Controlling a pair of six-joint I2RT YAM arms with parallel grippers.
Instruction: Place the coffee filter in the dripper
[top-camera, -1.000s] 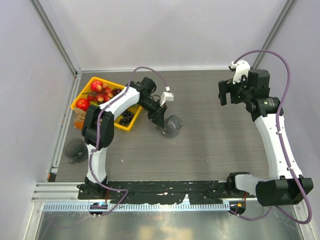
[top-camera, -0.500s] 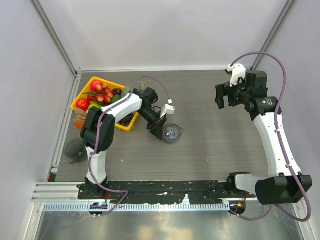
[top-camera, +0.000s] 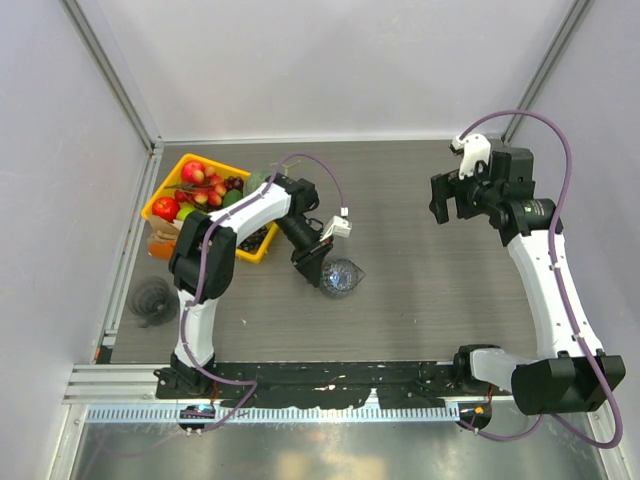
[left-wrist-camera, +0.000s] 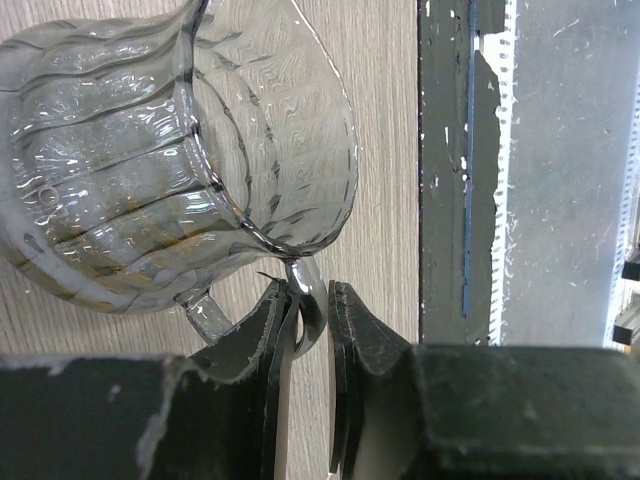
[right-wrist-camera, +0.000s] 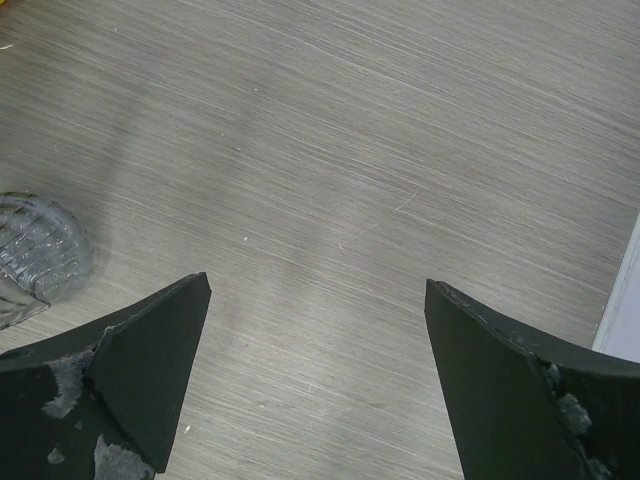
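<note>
The dripper (top-camera: 341, 277) is a clear ribbed glass cup near the middle of the table. My left gripper (top-camera: 318, 264) is shut on its side handle. In the left wrist view the handle (left-wrist-camera: 308, 300) sits pinched between the two fingers, with the dripper's body (left-wrist-camera: 170, 160) just ahead over the wood. My right gripper (top-camera: 454, 196) is open and empty at the far right, above bare table. In the right wrist view (right-wrist-camera: 318, 285) the dripper shows at the left edge (right-wrist-camera: 35, 250). The coffee filter does not show in any view.
A yellow tray (top-camera: 165, 190) of fruit stands at the far left, with an orange-brown carton (top-camera: 160, 245) by its near corner. A dark ribbed round object (top-camera: 152, 300) lies at the left edge. The black rail (top-camera: 330, 375) runs along the near edge.
My left gripper has carried the dripper toward the near edge, and the dripper has turned in the grip. My right gripper has shifted slightly left and stays open.
</note>
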